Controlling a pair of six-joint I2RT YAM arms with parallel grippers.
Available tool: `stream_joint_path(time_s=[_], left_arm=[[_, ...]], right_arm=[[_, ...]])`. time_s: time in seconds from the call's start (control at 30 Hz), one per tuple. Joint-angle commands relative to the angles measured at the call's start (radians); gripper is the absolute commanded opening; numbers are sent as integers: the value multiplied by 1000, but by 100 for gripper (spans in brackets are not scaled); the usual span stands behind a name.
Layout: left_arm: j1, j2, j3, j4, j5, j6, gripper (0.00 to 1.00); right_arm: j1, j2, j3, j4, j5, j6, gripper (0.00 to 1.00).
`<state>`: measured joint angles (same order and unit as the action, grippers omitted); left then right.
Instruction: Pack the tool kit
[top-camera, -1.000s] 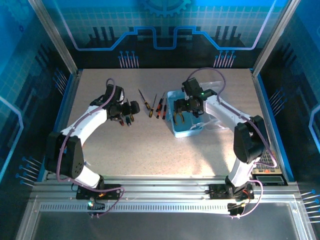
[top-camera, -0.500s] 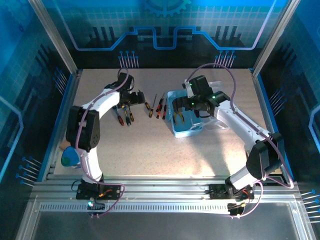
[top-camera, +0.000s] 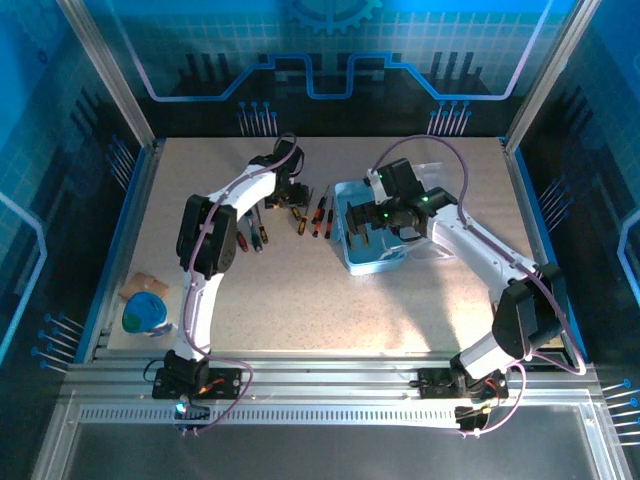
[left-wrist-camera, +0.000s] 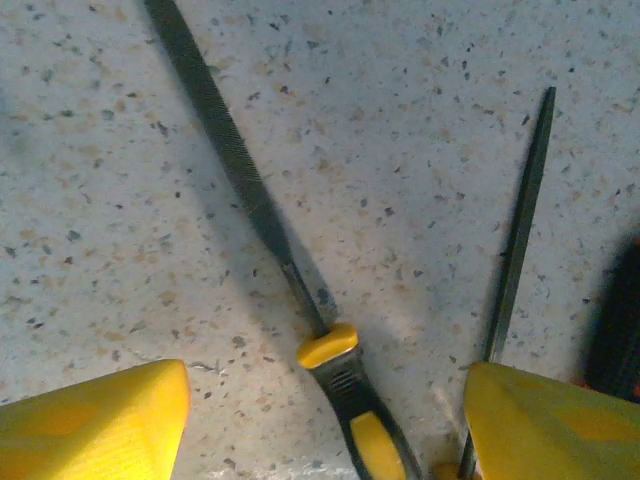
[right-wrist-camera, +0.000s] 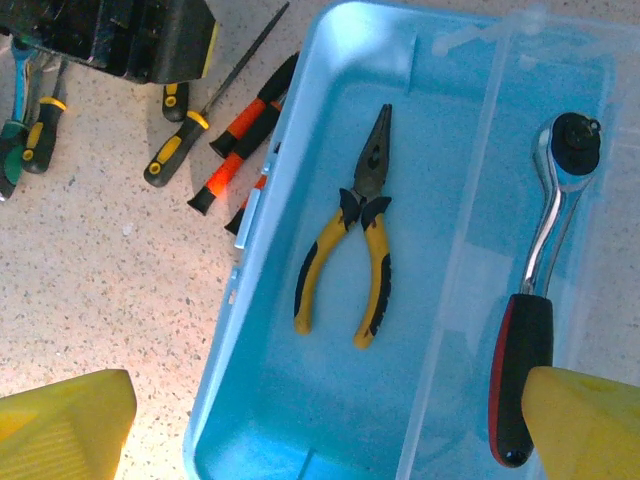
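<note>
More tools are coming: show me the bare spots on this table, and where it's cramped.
Widest bare table: the near side, from the round blue object across to in front of the light-blue case. The far left corner is bare too. Crowded: between the left hand and the case, where a file and red-handled screwdrivers lie side by side.

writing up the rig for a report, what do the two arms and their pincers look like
Both the left arm and the right arm have glossy white link shells, black joint housings and a loose purple cable looping alongside. Small green lights glow near the right arm's wrist. The left pincer and the right pincer each end in blunt, wedge-shaped yellow fingers.
</note>
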<state>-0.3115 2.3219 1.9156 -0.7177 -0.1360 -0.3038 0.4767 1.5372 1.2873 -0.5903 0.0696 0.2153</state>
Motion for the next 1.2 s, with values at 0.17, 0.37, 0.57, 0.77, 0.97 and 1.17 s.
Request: stream_joint_path(time_s=[0.17,0.37,0.57,0.77,0.97,1.17], left_arm=[[-15,79,103,-147,-56,45,59],[-14,81,84,-150,-45,52,45],[-14,48,25,-123,-31,53,16],[1,-37,-66,-77,-1,48,0],[20,-227,-200,16,128,29,0],[22,-484,-344,175,397,-4,0]], right_arm=[[-15,-25,-23,9,-28,-19,100],[-21,-37,-35,10,-33,-19,100],[-24,-49,-46,9,-33,-20,100],[-30,-70,-61,13,-54,-16,100],[-44,-105,-82,46,-170,-5,100],[-71,-152,-126,161,-354,68,100]])
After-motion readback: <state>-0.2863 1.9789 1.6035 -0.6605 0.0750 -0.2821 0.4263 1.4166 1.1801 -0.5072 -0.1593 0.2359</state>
